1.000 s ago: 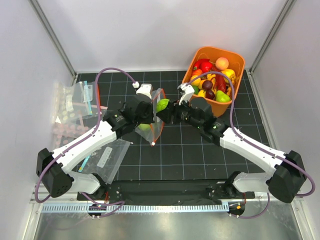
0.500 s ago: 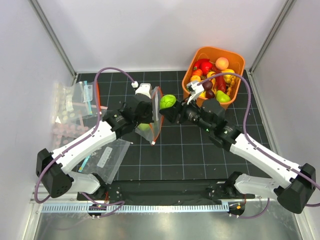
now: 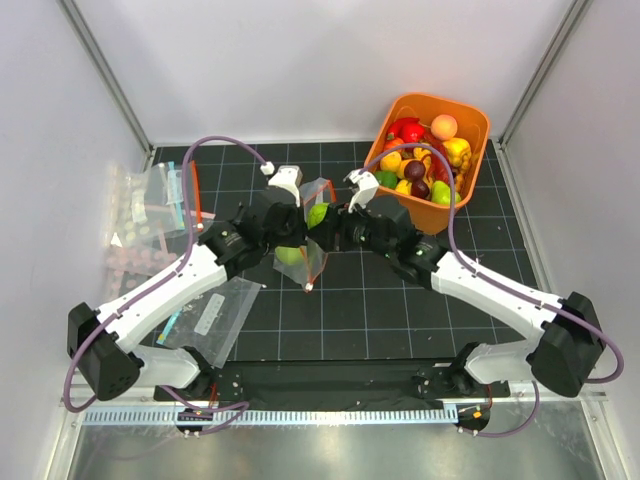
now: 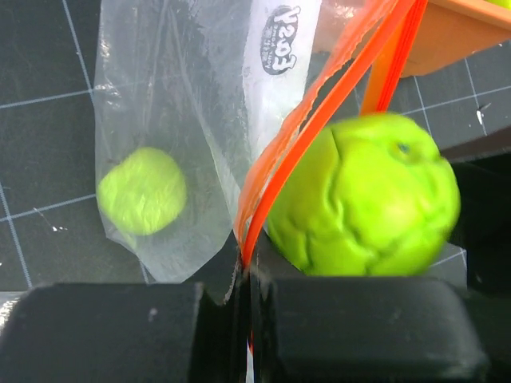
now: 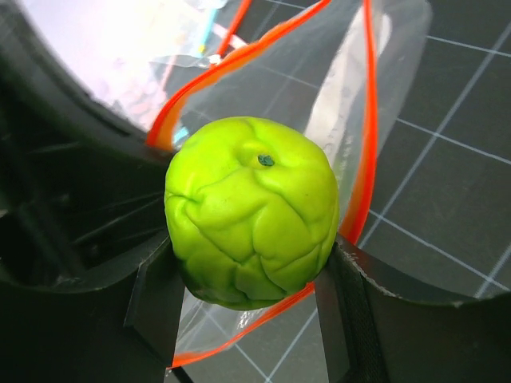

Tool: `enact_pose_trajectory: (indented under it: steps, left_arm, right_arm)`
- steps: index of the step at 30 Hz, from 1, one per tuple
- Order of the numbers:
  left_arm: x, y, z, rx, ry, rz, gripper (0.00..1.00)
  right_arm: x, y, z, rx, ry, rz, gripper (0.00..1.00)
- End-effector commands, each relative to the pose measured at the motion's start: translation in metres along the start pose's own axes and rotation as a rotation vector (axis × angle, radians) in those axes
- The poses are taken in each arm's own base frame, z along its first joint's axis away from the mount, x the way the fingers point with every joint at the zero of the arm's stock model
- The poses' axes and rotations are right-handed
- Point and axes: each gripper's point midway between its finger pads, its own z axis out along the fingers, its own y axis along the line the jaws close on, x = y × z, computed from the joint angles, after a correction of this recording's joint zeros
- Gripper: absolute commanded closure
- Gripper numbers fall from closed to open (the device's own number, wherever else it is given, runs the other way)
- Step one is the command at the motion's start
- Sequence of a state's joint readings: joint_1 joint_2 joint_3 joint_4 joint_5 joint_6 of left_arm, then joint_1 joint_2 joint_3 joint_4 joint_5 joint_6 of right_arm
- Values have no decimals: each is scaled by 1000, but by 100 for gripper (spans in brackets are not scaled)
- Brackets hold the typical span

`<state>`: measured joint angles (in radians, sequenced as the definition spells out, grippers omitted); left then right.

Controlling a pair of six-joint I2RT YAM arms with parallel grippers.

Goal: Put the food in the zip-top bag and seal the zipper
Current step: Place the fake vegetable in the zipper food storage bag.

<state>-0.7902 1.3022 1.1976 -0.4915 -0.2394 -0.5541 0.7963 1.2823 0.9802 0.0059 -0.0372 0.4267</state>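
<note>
Your left gripper is clenched on the orange-red zipper strip of the clear floppy plastic zip-top bag. It is pinching that edge between its black fingers and lifting the mouth up off the black gridded bench. The bag is hanging in the middle of the bench, between the two arms, with its white label facing the left wrist camera. A smooth round lime-green toy food piece is lying inside the bag near its bottom.

Your right gripper is grasping a wrinkled lime-green toy vegetable with a small dark stem dot, one finger pressing on each side of it. You are holding this piece right at the bag's mouth, just beside the zipper strip, with the orange-red loop of the opening showing behind it in the right wrist view. Whether it is already past the rim cannot be told.

To the far right, an orange plastic bin is holding the remaining glossy toy fruits and vegetables in red, yellow, peach, purple and green. On the near left, a flat clear bag with a teal-blue edge is lying on the bench, and a pile of clear bags is sitting at the far left.
</note>
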Motion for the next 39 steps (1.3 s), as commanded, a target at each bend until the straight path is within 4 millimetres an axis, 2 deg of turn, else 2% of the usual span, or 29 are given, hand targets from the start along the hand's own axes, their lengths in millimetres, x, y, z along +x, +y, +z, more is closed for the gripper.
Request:
enact_pose_trajectory:
  steps: [1, 4, 6, 7, 9, 11, 13, 19, 24, 31, 39]
  left_arm:
    - [-17, -15, -12, 75, -65, -34, 100]
    - [-18, -15, -14, 76, -70, -35, 100]
    - [-17, -15, -13, 77, -68, -36, 100]
    - [-17, -15, -12, 78, -67, -36, 100]
    - [-16, -17, -12, 83, -61, -35, 100]
    - [-16, -17, -12, 85, -60, -37, 100]
    - [-17, -17, -13, 87, -62, -38, 100]
    - [-17, -18, -14, 94, -64, -47, 100]
    - [-16, -16, -14, 83, -66, -50, 100]
    - [-19, -7, -13, 33, -80, -48, 100]
    - [-20, 12, -13, -43, -87, -82, 100]
  right_arm:
    - [-25, -3, 2, 77, -57, 11, 76]
    - [-20, -6, 7, 92, -34, 10, 76]
    - [-18, -5, 8, 83, -27, 5, 69]
    - [-19, -3, 7, 77, -29, 2, 55]
    - [-19, -2, 5, 72, -33, -5, 42]
    - [-24, 0, 0, 66, -50, -9, 22]
    - [-27, 1, -4, 64, -65, -12, 8]
    - [-30, 0, -10, 75, -78, -20, 5]
    - [-35, -1, -13, 89, -88, -19, 8]
    - [-38, -12, -19, 152, -94, -23, 13]
    - [-48, -19, -29, 209, -122, -32, 13]
